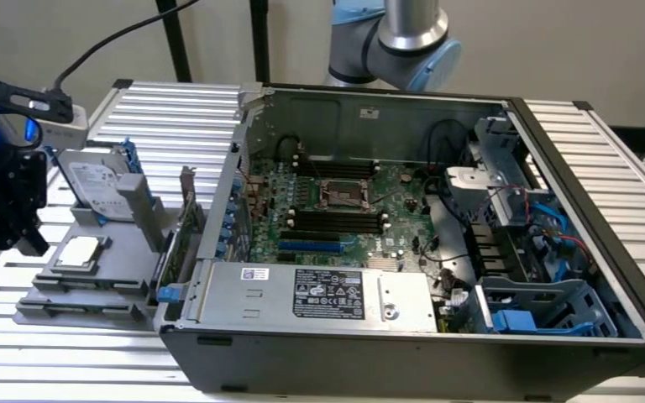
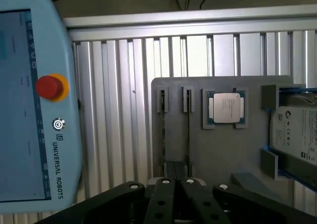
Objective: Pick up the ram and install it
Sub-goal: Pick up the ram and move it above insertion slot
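Note:
Two ram sticks stand on edge in narrow slots of the grey parts holder, each showing as a thin dark line. My gripper hovers over the holder's near end, just short of the two sticks, with its fingers drawn together and nothing between them. In the exterior view the black gripper hangs at the far left, beside the holder. The open computer case lies to the right, its motherboard memory slots exposed.
A processor chip and a silver hard drive sit on the same holder; an upright expansion card stands by the case. A teach pendant lies on the ribbed aluminium table. The arm's base rises behind the case.

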Controlling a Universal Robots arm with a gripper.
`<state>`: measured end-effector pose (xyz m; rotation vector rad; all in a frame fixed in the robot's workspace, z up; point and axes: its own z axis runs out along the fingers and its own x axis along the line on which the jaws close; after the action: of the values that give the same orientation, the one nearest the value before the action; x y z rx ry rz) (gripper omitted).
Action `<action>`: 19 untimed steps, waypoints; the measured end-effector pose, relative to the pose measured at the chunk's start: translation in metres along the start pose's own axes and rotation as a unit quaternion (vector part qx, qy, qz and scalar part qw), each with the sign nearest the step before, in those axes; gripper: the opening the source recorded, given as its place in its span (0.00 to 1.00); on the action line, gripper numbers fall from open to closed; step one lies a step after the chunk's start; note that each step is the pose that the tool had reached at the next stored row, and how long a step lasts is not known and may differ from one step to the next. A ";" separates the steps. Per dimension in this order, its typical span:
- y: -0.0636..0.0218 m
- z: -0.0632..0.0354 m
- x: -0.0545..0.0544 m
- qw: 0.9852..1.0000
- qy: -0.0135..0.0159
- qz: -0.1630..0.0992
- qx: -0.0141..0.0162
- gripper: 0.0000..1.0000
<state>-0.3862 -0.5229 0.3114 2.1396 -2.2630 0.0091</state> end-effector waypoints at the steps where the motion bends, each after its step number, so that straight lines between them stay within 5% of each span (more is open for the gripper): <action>1: 0.0000 0.0003 0.001 1.000 0.000 0.000 0.000 0.12; 6: 0.0000 0.0009 0.002 1.000 0.002 0.000 0.000 0.31; 19: -0.0003 0.0221 0.002 1.000 0.003 0.000 0.000 0.31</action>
<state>-0.3863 -0.5250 0.2893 2.1368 -2.2601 0.0152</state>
